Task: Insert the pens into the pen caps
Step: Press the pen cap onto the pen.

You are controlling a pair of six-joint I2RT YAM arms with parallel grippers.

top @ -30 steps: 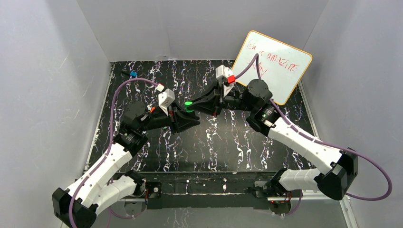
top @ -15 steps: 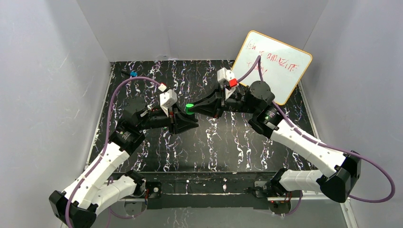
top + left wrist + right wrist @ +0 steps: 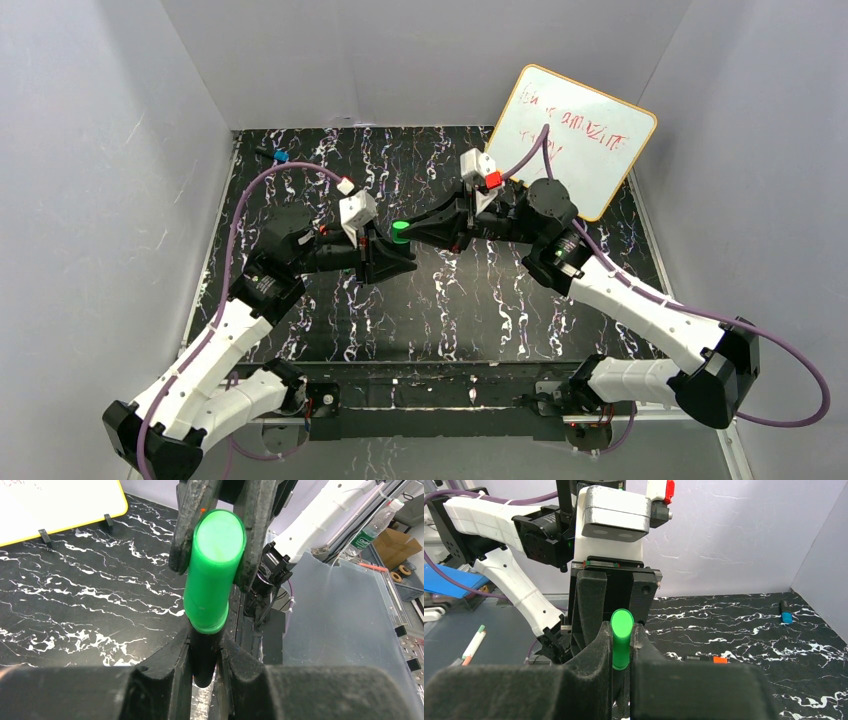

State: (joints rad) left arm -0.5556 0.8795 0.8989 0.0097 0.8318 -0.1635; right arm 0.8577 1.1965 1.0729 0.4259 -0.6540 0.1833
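green cap: stubby, aloft, centre of top view, mouth over black marker end, both in line | blue-capped dark pen: flat, far 11 o'clock corner | orange-tipped marker: flat, 4 o'clock of green cap, right wrist view

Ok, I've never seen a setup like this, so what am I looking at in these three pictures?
Two robot arms, the left arm and the right arm, are bolted at the near edge of a black marbled table. The wide picture comes from a camera above and behind them; the other two come from wrist cameras, looking past each arm's own jaws. Above mid-table, the left jaws are shut on a black marker and the right jaws on a green cap fitted over its end. A whiteboard leans at the far right; a blue-ended pen lies far left.
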